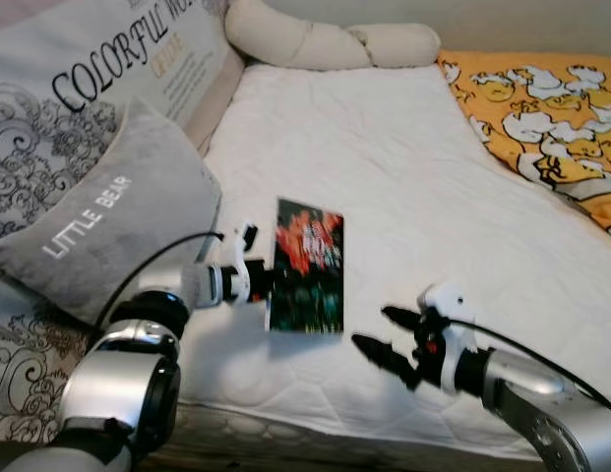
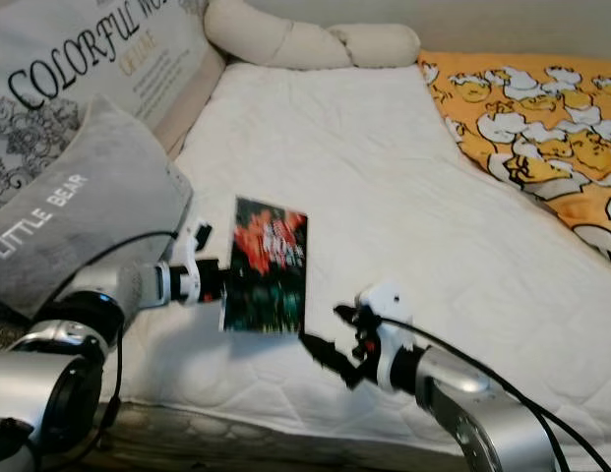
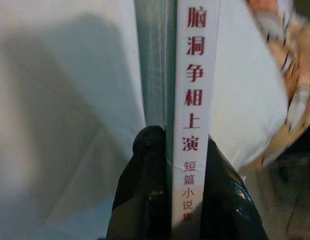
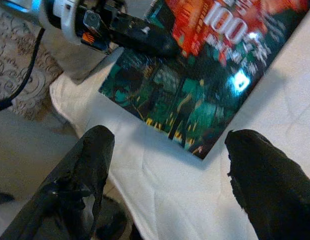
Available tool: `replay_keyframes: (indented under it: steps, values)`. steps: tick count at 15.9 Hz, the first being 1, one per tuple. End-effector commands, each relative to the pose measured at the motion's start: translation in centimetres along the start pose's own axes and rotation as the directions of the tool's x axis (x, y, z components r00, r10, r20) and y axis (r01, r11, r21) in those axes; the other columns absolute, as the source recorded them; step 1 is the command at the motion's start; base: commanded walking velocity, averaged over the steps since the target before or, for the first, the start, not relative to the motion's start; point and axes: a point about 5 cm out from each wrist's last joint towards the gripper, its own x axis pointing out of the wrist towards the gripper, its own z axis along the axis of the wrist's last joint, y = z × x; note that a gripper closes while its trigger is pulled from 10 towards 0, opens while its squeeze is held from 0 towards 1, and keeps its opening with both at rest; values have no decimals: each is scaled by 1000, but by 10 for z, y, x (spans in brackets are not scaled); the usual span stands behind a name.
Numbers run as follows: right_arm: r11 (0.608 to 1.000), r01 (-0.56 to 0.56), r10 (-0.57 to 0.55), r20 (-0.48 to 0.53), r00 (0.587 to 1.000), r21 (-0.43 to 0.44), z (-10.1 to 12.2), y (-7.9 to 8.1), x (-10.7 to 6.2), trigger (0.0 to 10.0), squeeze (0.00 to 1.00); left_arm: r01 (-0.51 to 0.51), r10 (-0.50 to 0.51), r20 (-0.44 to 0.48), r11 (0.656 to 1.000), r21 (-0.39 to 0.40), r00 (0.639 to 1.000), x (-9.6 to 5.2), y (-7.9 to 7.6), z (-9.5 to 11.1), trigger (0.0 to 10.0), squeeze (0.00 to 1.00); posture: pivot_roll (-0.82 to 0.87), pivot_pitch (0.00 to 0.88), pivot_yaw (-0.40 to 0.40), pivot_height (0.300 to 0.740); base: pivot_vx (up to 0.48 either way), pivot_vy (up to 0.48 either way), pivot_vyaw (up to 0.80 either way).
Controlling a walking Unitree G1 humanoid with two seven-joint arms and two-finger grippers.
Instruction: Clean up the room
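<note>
Left end effector point(image 1: 269, 285) clamps the book point(image 1: 307, 265) above the bed point(image 1: 403, 177); right end effector point(image 1: 384, 336) hovers, fingers apart.

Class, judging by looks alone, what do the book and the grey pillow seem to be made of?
Book: paper pages, seemingly under a glossy coated cover, given the bright glare spot on it in the right wrist view. Grey pillow: soft matte fabric, probably plush or velvety; it dents and shows no shine.

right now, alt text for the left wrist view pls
The left tool is shut on a book, two black fingers pinching its white spine with red Chinese lettering, seen edge-on. A white mattress lies below.
</note>
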Motion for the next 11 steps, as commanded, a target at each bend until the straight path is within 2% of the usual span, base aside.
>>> replay_keyframes:
  steps: [1,3,5,6,7,8,9,11]
  values:
    - [1000,1,-1,-3,1000,-10,3,1,-6,10000,0,3,-1,-29,996,93,1000,4,-7,9,10000,0,-303,32,74,740,0,0,0]
    - [999,46,-47,-32,998,-23,2,-2,-13,10000,0,-94,105,-63,983,158,992,10,-3,5,10000,0,-329,50,80,740,0,0,0]
    - [994,94,-97,-59,994,-50,0,-5,-18,10000,0,-208,222,-42,954,214,974,10,5,3,10000,0,-357,66,86,740,0,0,0]
    - [991,121,-126,-81,989,-63,-3,-5,-22,10000,0,-292,307,-20,919,265,951,8,11,3,10000,0,-374,74,87,740,0,0,0]
    - [989,131,-137,-91,986,-65,-5,-4,-25,10000,0,-329,340,7,907,264,941,7,13,4,10000,0,-379,74,85,740,0,0,0]
    - [988,138,-144,-96,985,-64,-6,-3,-26,10000,0,-348,355,24,899,264,935,6,14,6,10000,133,-381,73,83,740,0,0,0]
    - [987,148,-153,-99,983,-60,-7,-3,-27,10000,0,-369,373,33,893,257,927,5,16,7,10000,1000,-381,73,81,740,0,0,0]
    - [986,160,-164,-100,981,-46,-9,-1,-25,10000,0,-390,395,49,866,314,917,0,19,11,10000,1000,-374,72,85,740,0,0,0]
